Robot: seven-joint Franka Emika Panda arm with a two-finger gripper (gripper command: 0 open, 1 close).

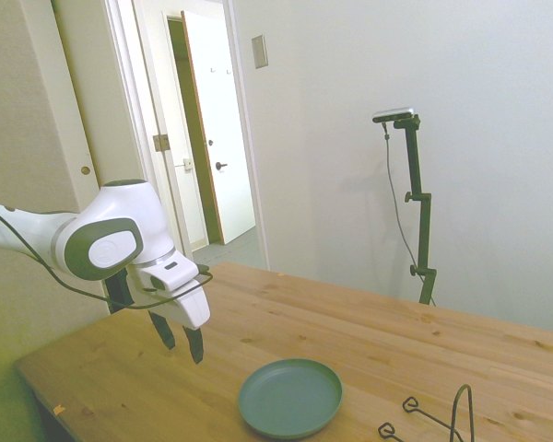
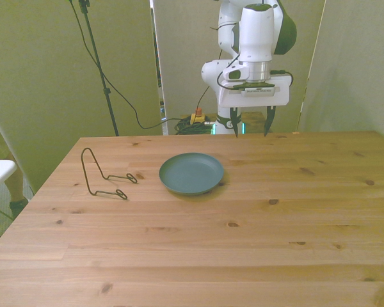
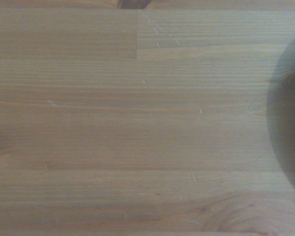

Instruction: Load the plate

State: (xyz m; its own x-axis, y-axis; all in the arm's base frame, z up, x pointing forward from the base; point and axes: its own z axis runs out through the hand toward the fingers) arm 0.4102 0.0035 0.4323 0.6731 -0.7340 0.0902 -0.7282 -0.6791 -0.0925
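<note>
The grey-green plate (image 1: 289, 398) (image 2: 191, 173) lies flat on the wooden table, with nothing on it. My gripper (image 1: 184, 348) (image 2: 251, 130) hangs above the table near its far edge, behind the plate and a little toward the front view's right. Its fingers point down, stand open and hold nothing. A blurred dark curve at the edge of the wrist view is a shadow on the table; the remainder of that view is bare wood.
A thin black wire rack (image 2: 88, 171) (image 1: 463, 388) stands on the table at the front view's left, beside the plate. Wooden tabletop (image 2: 262, 243) stretches toward the near edge. An open doorway (image 1: 203, 138) shows behind the arm in the side view.
</note>
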